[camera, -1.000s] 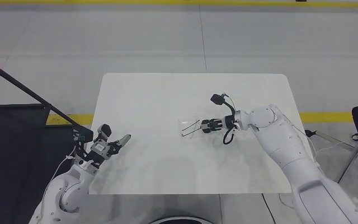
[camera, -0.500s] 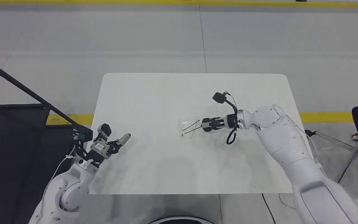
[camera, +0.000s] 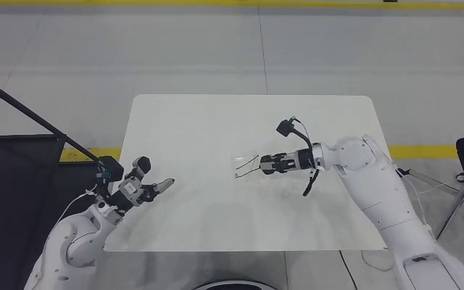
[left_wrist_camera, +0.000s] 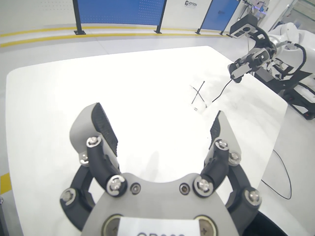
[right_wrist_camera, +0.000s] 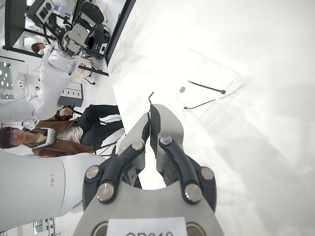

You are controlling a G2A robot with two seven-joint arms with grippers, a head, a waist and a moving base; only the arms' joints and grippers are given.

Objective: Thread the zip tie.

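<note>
**Right hand pinches 1 zip tie; left hand waits spread**

Read the top view as a clock face, with 12 at the bench's far edge. The right hand (camera: 264,163) sits just toward 3 o'clock of the middle of the bench (camera: 188,123). Its pads are pressed together on a thin black zip tie (left_wrist_camera: 222,90). The strap slopes down from the pinch, and its free tip is by the edge of a clear sheet (right_wrist_camera: 216,62). A short stub pokes out past the pads.

Gripping so near one end probably leaves most of the strap free, since threading needs head and tail brought together. 1 spare tie lies on the sheet.

The left hand (left_wrist_camera: 158,109) hovers spread wide and holds nothing. It is at the bench's 8 o'clock edge, well apart from the tie, likely kept clear until a second grip is needed.

The bench top is plain white, so the black straps stand out. The floor around it is grey with yellow lines, and blue partition panels stand beyond.
</note>
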